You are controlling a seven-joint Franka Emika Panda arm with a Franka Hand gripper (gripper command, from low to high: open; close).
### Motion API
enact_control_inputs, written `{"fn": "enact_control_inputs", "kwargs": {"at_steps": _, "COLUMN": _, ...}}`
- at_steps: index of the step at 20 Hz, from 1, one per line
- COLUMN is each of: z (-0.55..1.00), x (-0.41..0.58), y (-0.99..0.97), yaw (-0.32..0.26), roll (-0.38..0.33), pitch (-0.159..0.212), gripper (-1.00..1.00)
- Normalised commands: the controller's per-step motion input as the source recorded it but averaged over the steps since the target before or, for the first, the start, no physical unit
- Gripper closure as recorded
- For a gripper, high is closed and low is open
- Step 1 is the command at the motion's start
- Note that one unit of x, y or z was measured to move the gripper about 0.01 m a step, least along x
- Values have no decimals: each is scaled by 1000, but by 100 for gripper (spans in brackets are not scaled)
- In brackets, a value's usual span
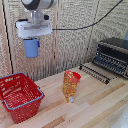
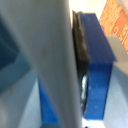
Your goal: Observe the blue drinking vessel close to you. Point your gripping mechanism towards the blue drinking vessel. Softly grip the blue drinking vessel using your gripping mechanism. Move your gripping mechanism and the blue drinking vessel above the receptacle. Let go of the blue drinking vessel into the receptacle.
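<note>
High in the exterior view, the blue cup [image 1: 31,48] hangs from my white gripper [image 1: 32,42], whose fingers are shut on it. It is well above the table, over the far right part of the red basket [image 1: 20,96] at the exterior view's left. The wrist view is blurred and filled by a blue fingertip [image 2: 95,65] pressed against the cup wall [image 2: 55,60]; a patch of the orange snack bag [image 2: 116,20] shows at one corner.
An orange-red snack bag [image 1: 70,85] stands upright mid-table, right of the basket. A black toaster oven [image 1: 112,56] with its door open sits at the back right. The wooden table [image 1: 95,105] has a woven screen behind it.
</note>
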Motion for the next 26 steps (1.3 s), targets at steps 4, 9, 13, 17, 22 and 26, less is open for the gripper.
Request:
{"fn": "enact_control_inputs", "kwargs": {"at_steps": 4, "z": 37, "x": 0, "y": 975, "yaw": 0, "roll": -5, "pitch": 51, "gripper": 100}}
{"fn": "enact_control_inputs", "kwargs": {"at_steps": 9, "z": -731, "x": -88, "y": 971, "yaw": 0, "roll": -50, "pitch": -63, "gripper": 100}}
{"fn": "enact_control_inputs", "kwargs": {"at_steps": 13, "z": -866, "x": -129, "y": 492, "yaw": 0, "roll": -78, "pitch": -127, "gripper": 100}}
{"fn": "enact_control_inputs", "kwargs": {"at_steps": 17, "z": -661, "x": -174, "y": -20, "yaw": 0, "roll": -181, "pitch": -67, "gripper": 100}}
{"fn": "enact_control_inputs", "kwargs": {"at_steps": 22, "z": -370, "x": -30, "y": -66, "yaw": 24, "roll": -209, "pitch": -45, "gripper": 100}}
{"fn": "enact_control_inputs", "kwargs": {"at_steps": 26, "z": -481, "x": 8, "y": 164, "yaw": 9, "roll": -5, "pitch": -46, "gripper": 100}}
